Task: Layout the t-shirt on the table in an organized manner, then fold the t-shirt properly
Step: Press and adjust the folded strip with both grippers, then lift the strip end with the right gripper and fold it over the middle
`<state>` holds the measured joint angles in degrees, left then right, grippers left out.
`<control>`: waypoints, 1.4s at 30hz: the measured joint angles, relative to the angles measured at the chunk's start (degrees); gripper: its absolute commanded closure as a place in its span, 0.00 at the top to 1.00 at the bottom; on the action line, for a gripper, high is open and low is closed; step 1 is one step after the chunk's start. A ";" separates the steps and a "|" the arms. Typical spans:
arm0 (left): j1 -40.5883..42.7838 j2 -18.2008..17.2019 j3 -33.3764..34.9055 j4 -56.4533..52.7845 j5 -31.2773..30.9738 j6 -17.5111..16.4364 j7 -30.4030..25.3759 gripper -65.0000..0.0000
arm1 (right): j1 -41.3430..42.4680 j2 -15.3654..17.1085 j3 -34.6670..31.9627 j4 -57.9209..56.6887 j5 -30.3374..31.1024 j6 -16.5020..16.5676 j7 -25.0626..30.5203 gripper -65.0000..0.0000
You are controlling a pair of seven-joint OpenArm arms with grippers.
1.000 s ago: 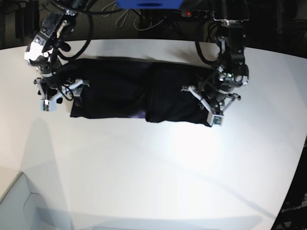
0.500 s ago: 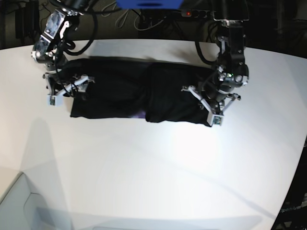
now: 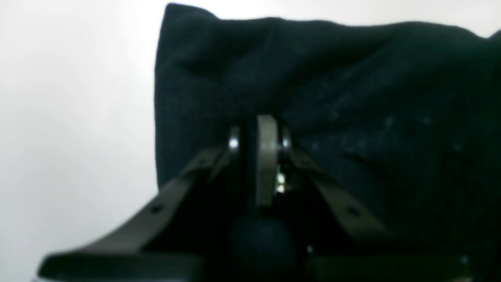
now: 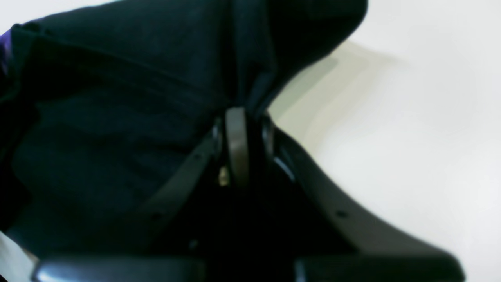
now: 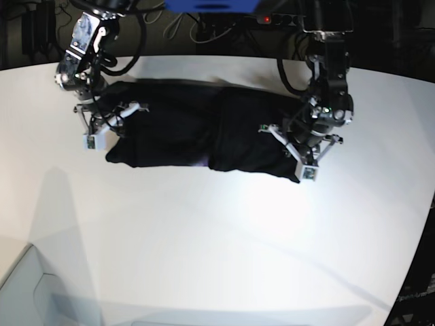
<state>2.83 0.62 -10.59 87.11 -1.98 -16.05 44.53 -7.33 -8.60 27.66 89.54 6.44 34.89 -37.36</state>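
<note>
Behind the far edge, the background (image 5: 380,41) is dark, with tangled cables (image 5: 197,30), a blue object (image 5: 211,5) and what seems a small red light (image 5: 267,19).

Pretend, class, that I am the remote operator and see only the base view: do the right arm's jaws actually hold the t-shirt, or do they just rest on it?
Observer: They hold it. In the right wrist view, the right gripper has its jaws shut on a fold of the t-shirt. The fold is raised enough to cast a shadow on the table.
Operator: And the left side?
Observer: In the left wrist view, the left gripper also has its jaws shut on the cloth, and creases run out from the pinch.
</note>
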 measured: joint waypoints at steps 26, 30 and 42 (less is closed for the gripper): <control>1.75 -0.44 -10.32 0.35 0.33 0.39 0.39 0.04 | 0.31 0.35 0.31 8.83 -0.22 0.02 -2.03 0.00; -0.52 -0.57 -10.38 -3.39 -0.22 0.39 -1.62 0.00 | -0.98 -0.24 -0.42 12.83 3.21 0.07 -2.49 0.00; -3.04 -0.48 -10.21 -8.28 -1.31 0.39 -5.07 0.00 | -7.06 -0.15 -11.08 21.92 9.05 0.04 -2.54 0.00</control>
<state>-0.21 0.14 -20.80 78.83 -3.29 -15.66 39.46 -14.39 -8.75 16.58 111.46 15.49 34.94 -39.90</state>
